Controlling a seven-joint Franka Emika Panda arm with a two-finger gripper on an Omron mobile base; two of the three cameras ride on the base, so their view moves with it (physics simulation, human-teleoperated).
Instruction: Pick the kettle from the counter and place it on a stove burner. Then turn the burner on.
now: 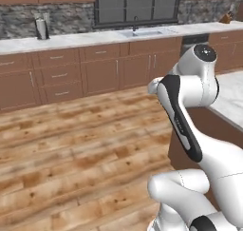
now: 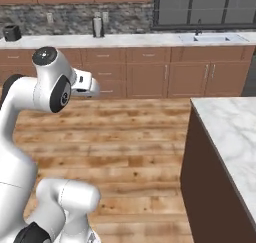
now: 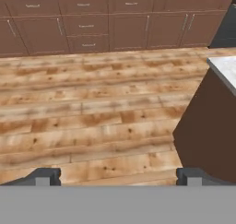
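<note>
A wooden floor (image 3: pixel 92 121) stretches ahead of and beneath the end effector (image 3: pixel 118 177), with brown cabinets (image 3: pixel 87 27) along the far wall beyond it and a corner of the marble tabletop (image 3: pixel 226 71) on its dark base just off to its right. The task appears barely begun: the kettle and the stove burner cannot be located from here, so picking up, placing and lighting the burner all seem to remain. The end effector hangs in open air above the floor, its fingertips (image 3: pixel 46 176) spread wide apart, gripping nothing and touching nothing.
</note>
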